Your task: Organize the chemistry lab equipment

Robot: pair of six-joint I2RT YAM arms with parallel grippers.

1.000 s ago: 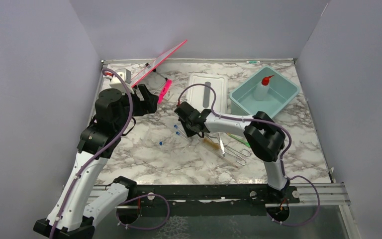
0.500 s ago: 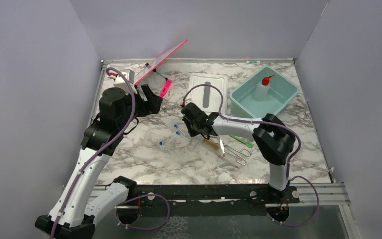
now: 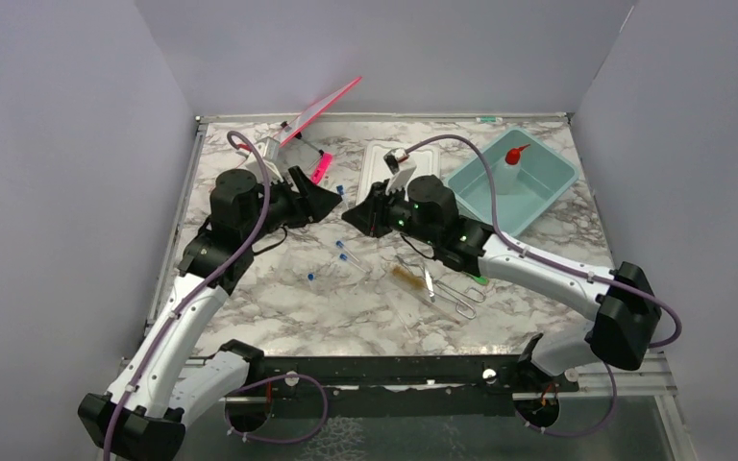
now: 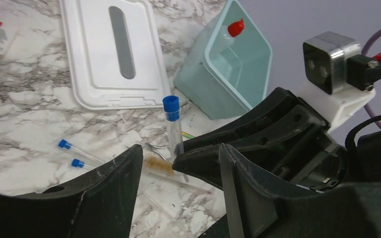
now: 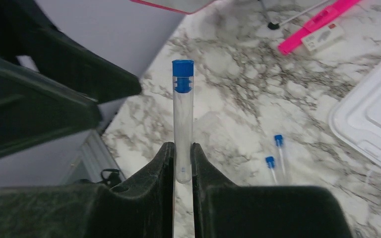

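My right gripper (image 5: pixel 182 148) is shut on a clear blue-capped tube (image 5: pixel 182 116), held off the table with its cap pointing up. The left gripper (image 4: pixel 178 166) is open and faces it. In the left wrist view the tube (image 4: pixel 173 130) stands just beyond the gap between those jaws, touching neither finger. Two more tubes (image 3: pixel 344 252) and a third (image 3: pixel 309 276) lie on the marble. The brush (image 3: pixel 406 278), tweezers (image 3: pixel 429 280), wire clamp (image 3: pixel 461 299) and green-tipped stick (image 3: pixel 468 273) lie under the right arm. The squeeze bottle (image 3: pixel 509 168) stands in the teal tub (image 3: pixel 550 188).
A white lid (image 3: pixel 423 158) lies flat at the back centre, left of the tub. A pink panel and rack (image 3: pixel 319 108) lean at the back left, with a small white box below them. Grey walls close three sides.
The right gripper shut on a tube on the table, lifted it and swung it toward the left arm. The left gripper moved right to meet it and its jaws narrowed.
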